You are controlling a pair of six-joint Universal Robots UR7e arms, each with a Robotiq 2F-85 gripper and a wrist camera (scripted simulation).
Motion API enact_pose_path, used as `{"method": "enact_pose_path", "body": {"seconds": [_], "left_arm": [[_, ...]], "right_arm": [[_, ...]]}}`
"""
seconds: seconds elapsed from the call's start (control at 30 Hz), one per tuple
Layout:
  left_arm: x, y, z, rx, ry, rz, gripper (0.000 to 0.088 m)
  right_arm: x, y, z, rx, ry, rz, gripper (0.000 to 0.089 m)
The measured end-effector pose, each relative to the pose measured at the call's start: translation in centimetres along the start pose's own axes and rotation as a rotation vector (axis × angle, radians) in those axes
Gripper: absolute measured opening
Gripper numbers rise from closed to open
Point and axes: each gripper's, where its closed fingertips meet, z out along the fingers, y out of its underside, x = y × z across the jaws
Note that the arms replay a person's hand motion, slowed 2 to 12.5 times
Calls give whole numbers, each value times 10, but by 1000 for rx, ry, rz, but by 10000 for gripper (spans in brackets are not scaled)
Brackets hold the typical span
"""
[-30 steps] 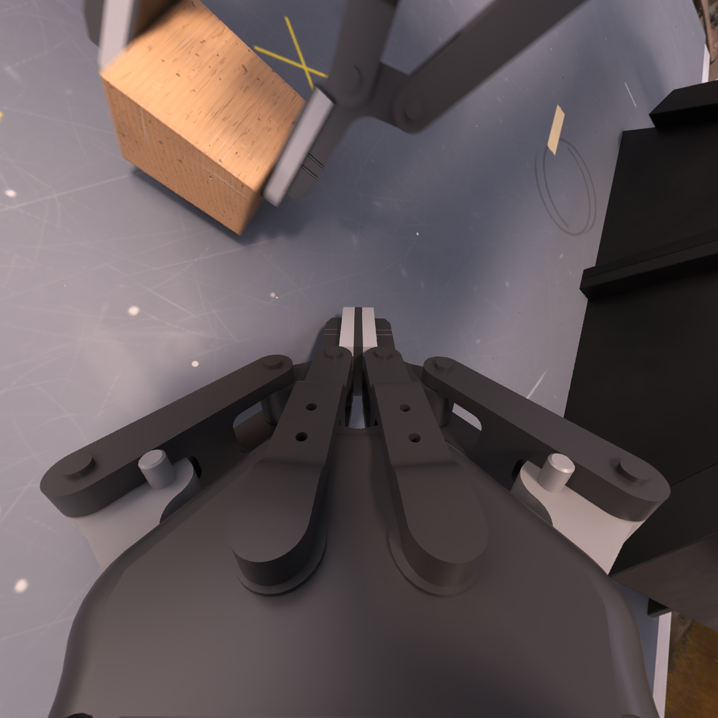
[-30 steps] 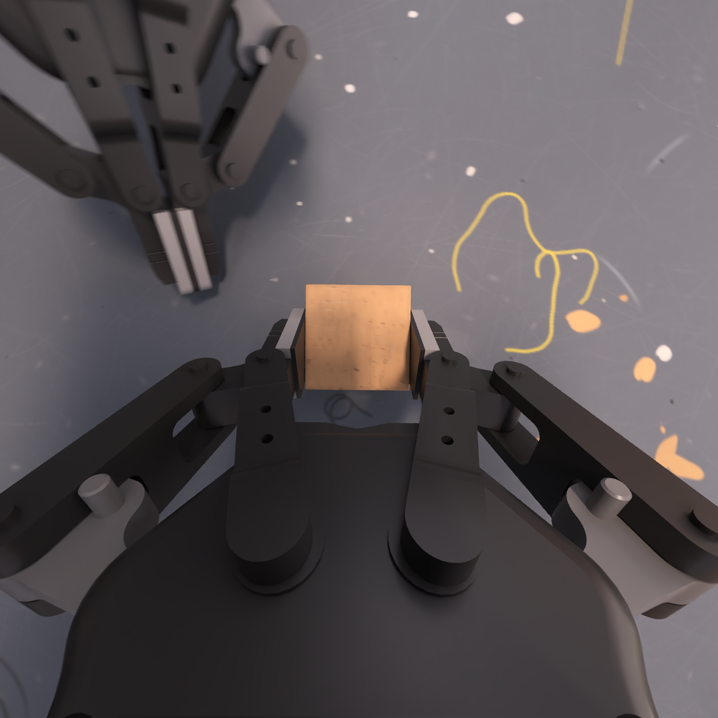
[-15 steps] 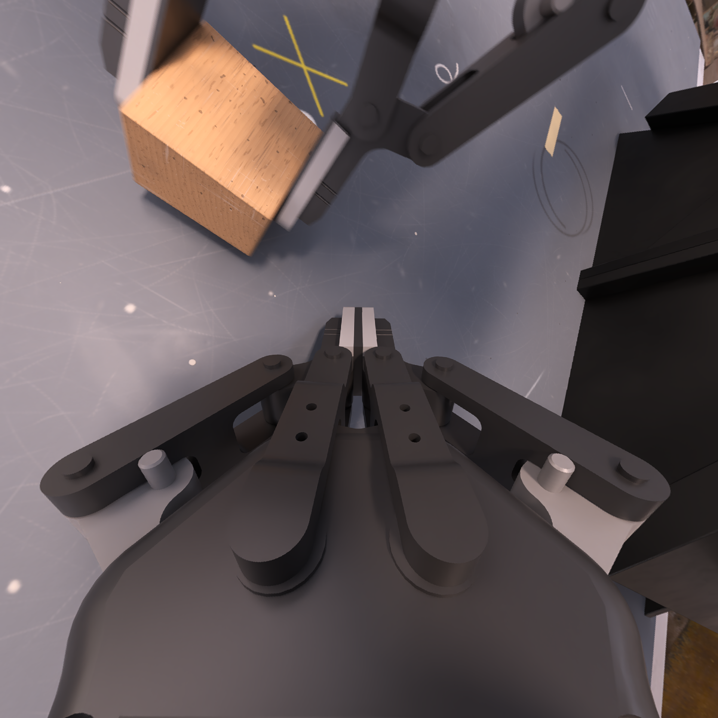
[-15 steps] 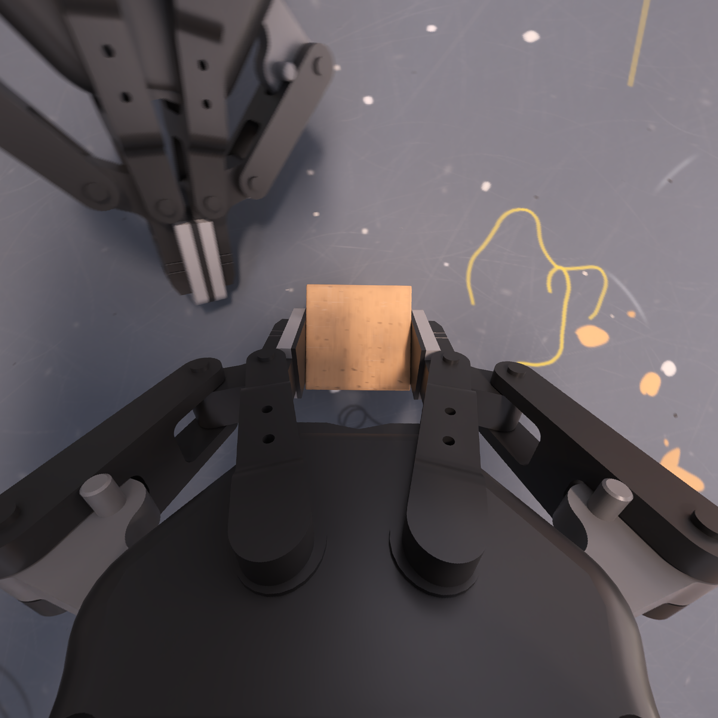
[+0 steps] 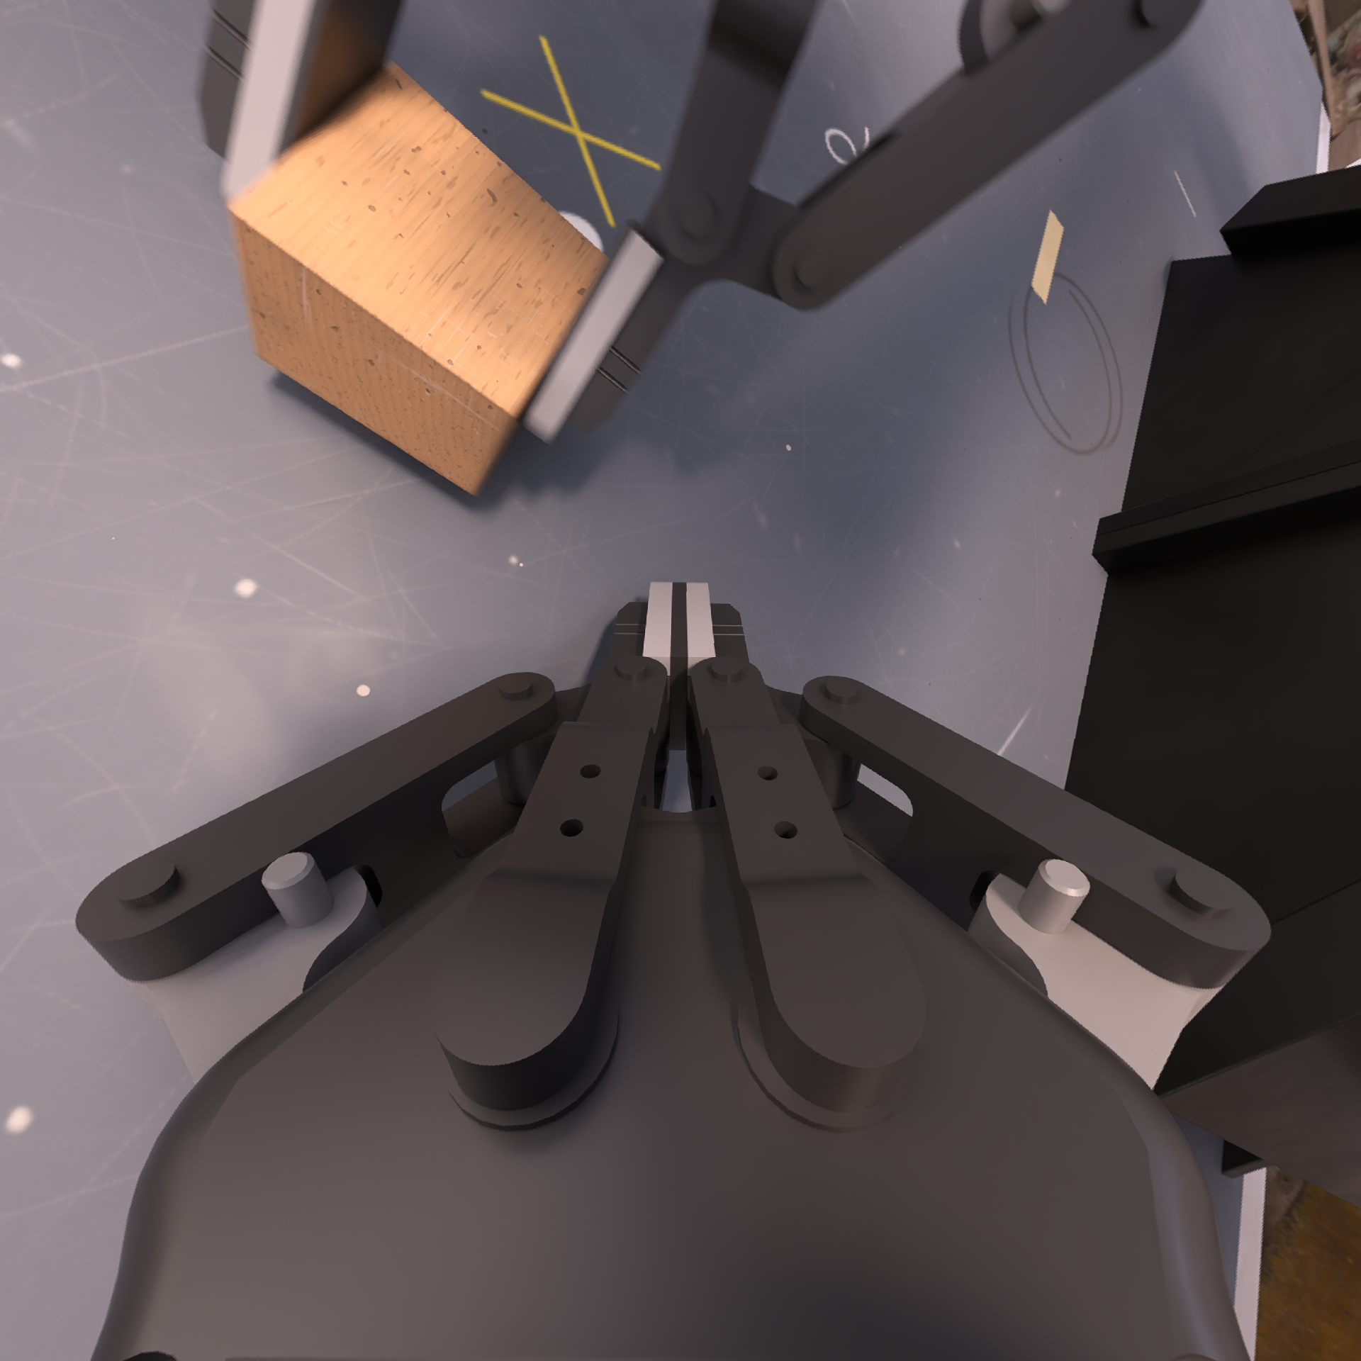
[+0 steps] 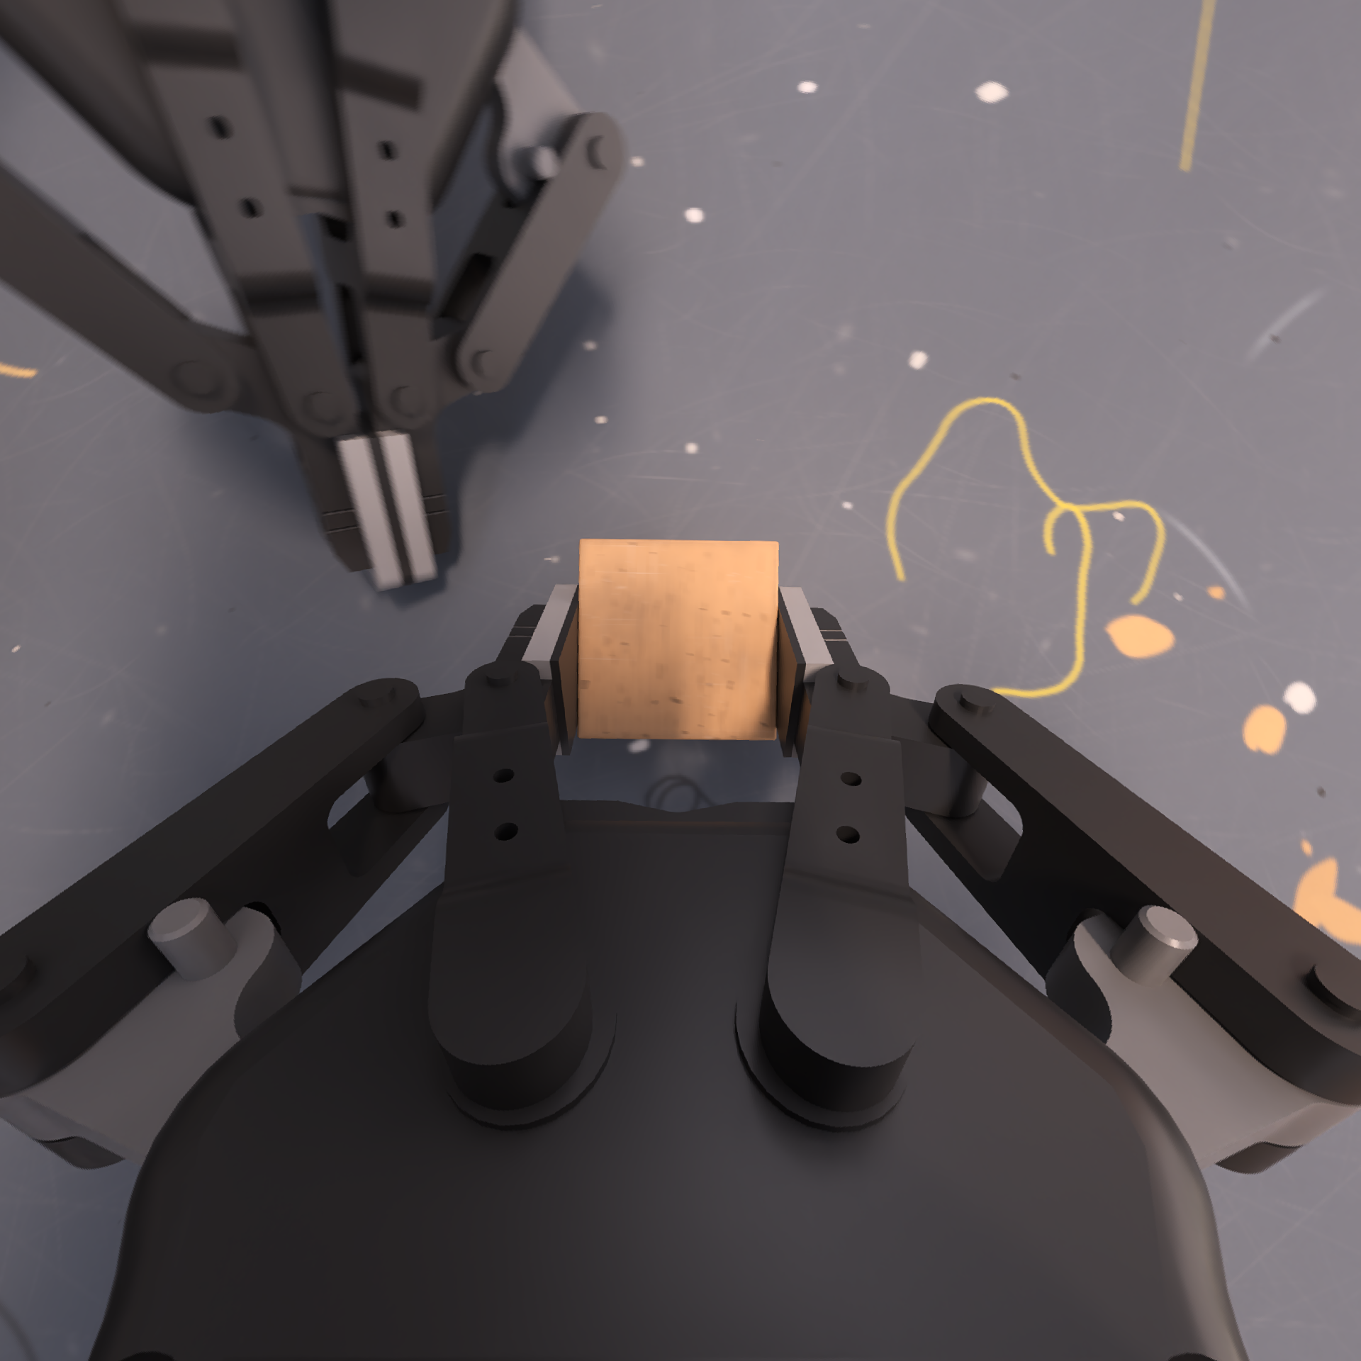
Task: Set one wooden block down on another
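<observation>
In the right wrist view, the right gripper (image 6: 677, 655) clamps a wooden block (image 6: 677, 639) between its two fingers, one pad pressed flat against each opposite side face. The block looks roughly cubic, so no long axis can be told; its lit face turns squarely back toward the wrist and its edges run straight along the fingers. It hangs clear of the grey scratched tabletop (image 6: 957, 258). Ahead and to the left of the fingertips, the left gripper (image 6: 387, 508) points down at the table, its grey pads pressed together on nothing. Farther ahead to the right, a looping yellow scribble (image 6: 1031, 530) and orange paint spots (image 6: 1140, 637) mark the surface.

In the left wrist view, the left gripper (image 5: 677, 619) shows its pads meeting with nothing between them. Beyond them, up and to the left, the block (image 5: 412, 272) sits tilted in the right gripper (image 5: 412, 243), one corner lowest. A yellow cross mark (image 5: 571, 132) lies past it, and a black box (image 5: 1237, 589) stands at the right.
</observation>
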Motion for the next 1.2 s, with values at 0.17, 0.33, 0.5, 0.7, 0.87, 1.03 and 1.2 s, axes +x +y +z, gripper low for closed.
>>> {"method": "enact_pose_path", "body": {"seconds": [0.17, 0.33, 0.5, 0.7, 0.87, 1.03, 1.2], "left_arm": [[0, 0, 0, 5, -4, -1, 0], [0, 1, 0, 2, -5, 6, 0], [1, 1, 0, -2, 2, 10, 0], [1, 0, 0, -1, 4, 8, 0], [0, 1, 0, 1, -2, 11, 0], [0, 1, 0, 3, -8, 13, 0], [0, 1, 0, 3, -9, 16, 0]], "right_arm": [[-23, -1, 0, -45, -40, -104, 426], [-21, 5, -4, -82, -5, -123, 426], [0, 17, -14, -75, 44, -30, 426], [30, 38, -28, -25, 87, 120, 426], [29, 46, -36, 17, 57, 166, 426], [7, 47, -35, 5, 29, 75, 426], [-15, 47, -34, -27, 25, -23, 426]]}}
